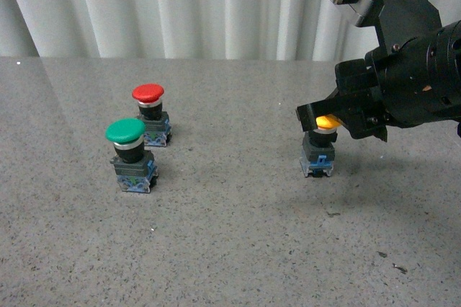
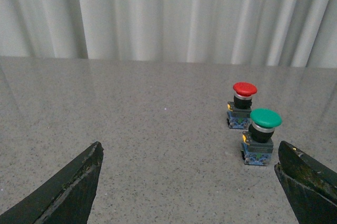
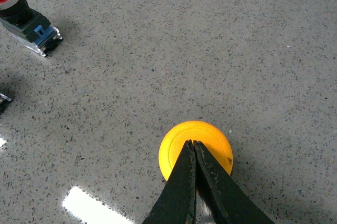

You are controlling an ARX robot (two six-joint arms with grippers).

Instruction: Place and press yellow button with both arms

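The yellow button (image 1: 318,154) stands upright on the tabletop (image 1: 230,249) at the right of the scene, its dark base with blue clips flat on the grey surface, so the placing part of the task looks done. The right hand (image 3: 193,150) is above it, clenched with its two fingers pressed together and grasping nothing. The joined tips sit over the near part of the yellow cap, and I judge the fingers are closed this way to make one blunt point for pushing down rather than for lifting. Whether the tips already bear on the cap or sit just above it cannot be told from these views. The left hand (image 2: 189,153) is released, its fingers spread wide with only bare tabletop between them. It is on the left side, facing the green button (image 1: 128,152) and the red button (image 1: 150,114), which stand just beside each other, the red one farther back. Both are well apart from the yellow one, so a press at the right should not disturb them. The left hand is probably kept out of the way of the press.
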